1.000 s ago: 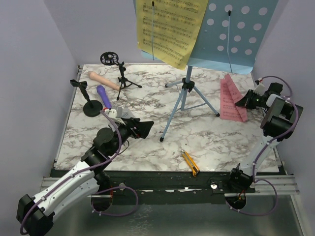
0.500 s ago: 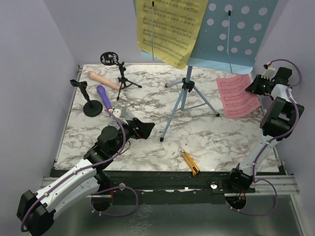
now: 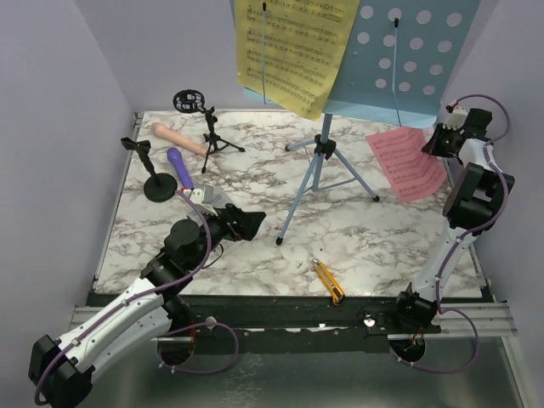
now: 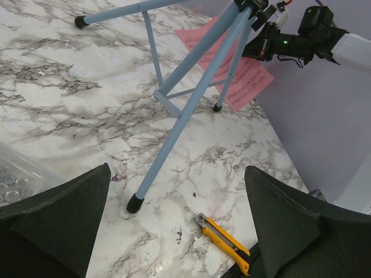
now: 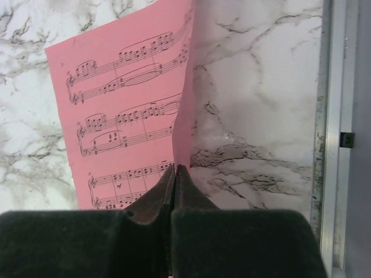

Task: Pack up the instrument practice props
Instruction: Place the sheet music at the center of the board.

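Observation:
My right gripper [image 3: 430,147] [image 5: 175,169] is shut on the edge of the pink sheet-music page [image 3: 406,163] [image 5: 124,124], which hangs lifted above the back right of the table. The light-blue music rack [image 3: 404,59] stands on its tripod legs [image 3: 321,166] [image 4: 191,87] with the yellow page [image 3: 293,47] on it. Beige [image 3: 174,138] and purple [image 3: 179,167] microphones lie at the back left, beside two black mic mounts [image 3: 153,174] [image 3: 204,119]. My left gripper [image 3: 251,223] [image 4: 177,174] hovers open over the marble, holding nothing.
A yellow-and-black utility knife [image 3: 327,281] [image 4: 223,234] lies near the table's front edge. A clear plastic box of small parts [image 3: 208,197] [image 4: 14,174] sits just behind my left gripper. Purple walls close in on the left, back and right.
My right gripper rose and swung toward the back right corner, carrying the pink page up from its folded stand on the table. The left arm barely moved.

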